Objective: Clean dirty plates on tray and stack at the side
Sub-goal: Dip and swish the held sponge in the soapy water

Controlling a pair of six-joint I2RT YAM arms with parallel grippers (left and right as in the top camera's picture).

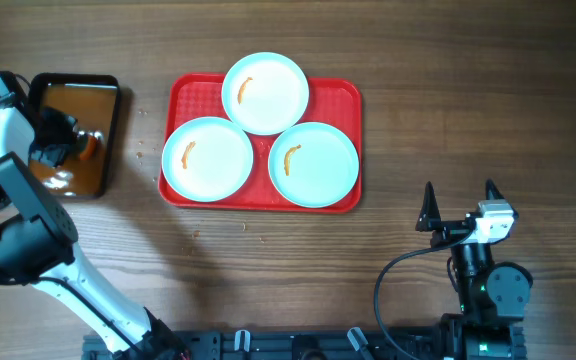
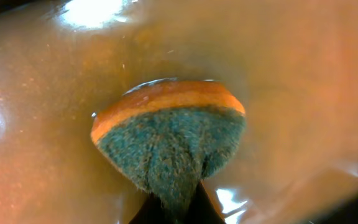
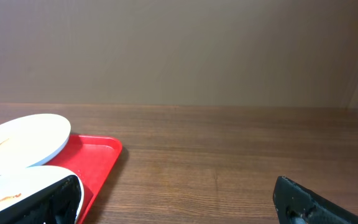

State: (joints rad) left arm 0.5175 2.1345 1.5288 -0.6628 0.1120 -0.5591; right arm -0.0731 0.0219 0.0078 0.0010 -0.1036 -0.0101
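Three white plates lie on the red tray (image 1: 343, 95): one at the back (image 1: 265, 93), one front left (image 1: 207, 158), one front right (image 1: 314, 164). Each has a small orange smear. My left gripper (image 1: 73, 140) is over the black tray (image 1: 108, 85) of brownish liquid and is shut on an orange and green sponge (image 2: 169, 134), which dips into the liquid. My right gripper (image 1: 460, 195) is open and empty, right of the red tray near the table's front. The right wrist view shows the red tray's corner (image 3: 98, 158) and two plates (image 3: 20, 140).
The black tray of brownish liquid stands left of the red tray. Bare wooden table (image 1: 448, 90) lies right of the red tray. Small crumbs lie between the two trays (image 1: 146, 145).
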